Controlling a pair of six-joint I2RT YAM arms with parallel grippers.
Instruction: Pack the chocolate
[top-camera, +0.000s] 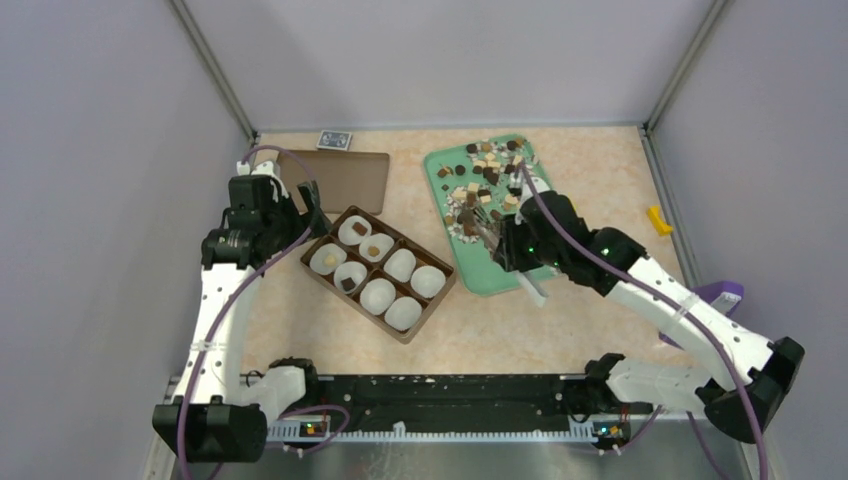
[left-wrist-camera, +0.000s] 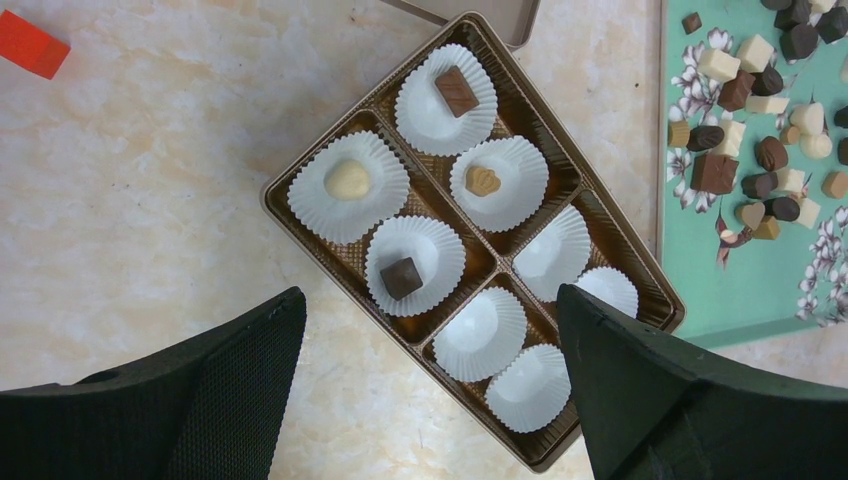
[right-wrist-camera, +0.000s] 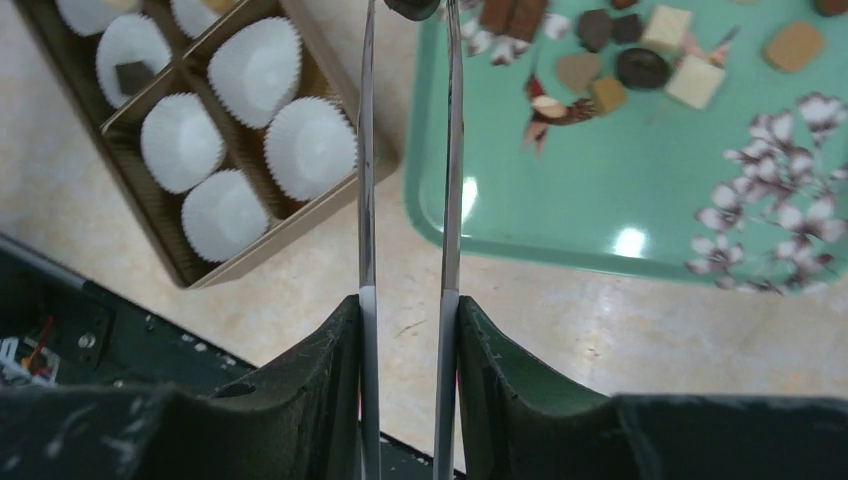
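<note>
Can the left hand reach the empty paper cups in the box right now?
Probably yes: the left hand hangs open above the box, its empty cups uncovered, the right hand off at the tray.

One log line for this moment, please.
left hand: open, near box | right hand: shut on tongs | tongs tips: dark chocolate between them, at tray edge | box: four cups filled, four empty

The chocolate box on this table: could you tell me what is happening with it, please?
The right tool is clamped on metal tongs, whose tips pinch a dark chocolate at the box-side edge of the green tray. The left tool hovers open above the gold box. Four of its eight paper cups hold a piece; the four at the end nearer the tray are empty.
</note>
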